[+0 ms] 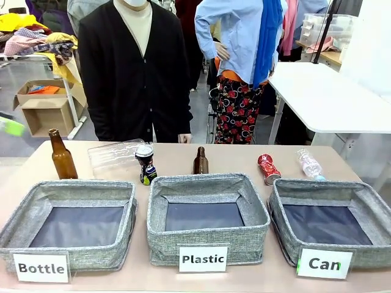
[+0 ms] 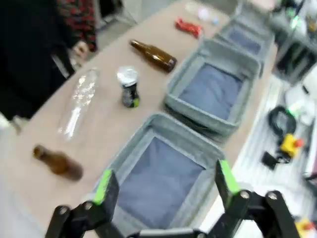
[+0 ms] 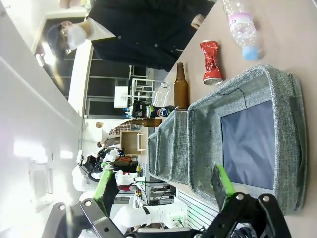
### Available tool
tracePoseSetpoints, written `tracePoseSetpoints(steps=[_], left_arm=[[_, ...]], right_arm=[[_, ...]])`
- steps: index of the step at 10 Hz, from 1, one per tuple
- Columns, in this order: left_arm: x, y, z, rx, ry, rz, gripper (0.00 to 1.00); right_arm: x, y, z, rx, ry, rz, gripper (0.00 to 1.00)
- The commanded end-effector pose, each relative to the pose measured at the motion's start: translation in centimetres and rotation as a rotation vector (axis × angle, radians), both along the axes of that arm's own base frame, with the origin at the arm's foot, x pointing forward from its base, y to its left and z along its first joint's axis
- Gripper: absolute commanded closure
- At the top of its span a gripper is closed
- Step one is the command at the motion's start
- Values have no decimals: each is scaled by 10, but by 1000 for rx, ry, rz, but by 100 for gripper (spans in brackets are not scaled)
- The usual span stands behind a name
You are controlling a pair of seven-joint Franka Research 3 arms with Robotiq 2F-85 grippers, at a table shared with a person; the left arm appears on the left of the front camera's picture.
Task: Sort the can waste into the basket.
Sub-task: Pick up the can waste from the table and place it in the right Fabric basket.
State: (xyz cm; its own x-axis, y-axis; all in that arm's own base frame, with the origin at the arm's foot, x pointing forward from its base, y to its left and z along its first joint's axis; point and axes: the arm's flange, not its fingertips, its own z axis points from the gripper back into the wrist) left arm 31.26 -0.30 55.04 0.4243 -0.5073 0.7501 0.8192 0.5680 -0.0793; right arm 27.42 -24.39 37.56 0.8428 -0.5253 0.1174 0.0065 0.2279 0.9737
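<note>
The grey woven-fabric rectangular basket signed "Can" (image 1: pixel 324 187) lies empty, so nothing is sorted yet. The left gripper (image 2: pixel 164 176) and right gripper (image 3: pixel 163 179) gape wide, holding nothing. The crushed shiny red can (image 1: pixel 268 168) and crushed black-and-blue can (image 1: pixel 145 165) wait on the table beyond the baskets.

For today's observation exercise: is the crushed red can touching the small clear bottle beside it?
Apart. The front view shows bare table between the red can and the clear bottle.
</note>
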Motion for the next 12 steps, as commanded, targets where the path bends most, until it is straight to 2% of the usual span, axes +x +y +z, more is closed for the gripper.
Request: tracePoseSetpoints(steps=[1,2,4,5,6,8,9,10,11,12], left_arm=[[24,-32,-50,96,-105,-152,0],[33,-54,-66,99,-167,-126,0],[53,-82,-92,26,-219,-193,0],[63,-78,-89,121,25,-77,0],[55,-79,-61,101,-166,-168,0],[55,-79,-61,101,-166,-168,0],[64,-83,-77,104,-128,-152,0],[82,-89,-80,41,-224,9,0],[99,-92,-87,-28,-253,51,0],[119,-94,-94,-42,-326,140,0]], right_arm=[[-1,1,-1,3,-38,-2,0],[-1,1,-1,3,-38,-2,0],[-1,1,-1,3,-38,-2,0],[-1,1,-1,3,-38,-2,0],[-1,1,-1,3,-38,-2,0],[-1,1,-1,3,-38,-2,0],[-1,1,-1,3,-38,-2,0],[-1,1,-1,3,-38,-2,0],[-1,1,-1,3,-38,-2,0],[-1,1,-1,3,-38,-2,0]])
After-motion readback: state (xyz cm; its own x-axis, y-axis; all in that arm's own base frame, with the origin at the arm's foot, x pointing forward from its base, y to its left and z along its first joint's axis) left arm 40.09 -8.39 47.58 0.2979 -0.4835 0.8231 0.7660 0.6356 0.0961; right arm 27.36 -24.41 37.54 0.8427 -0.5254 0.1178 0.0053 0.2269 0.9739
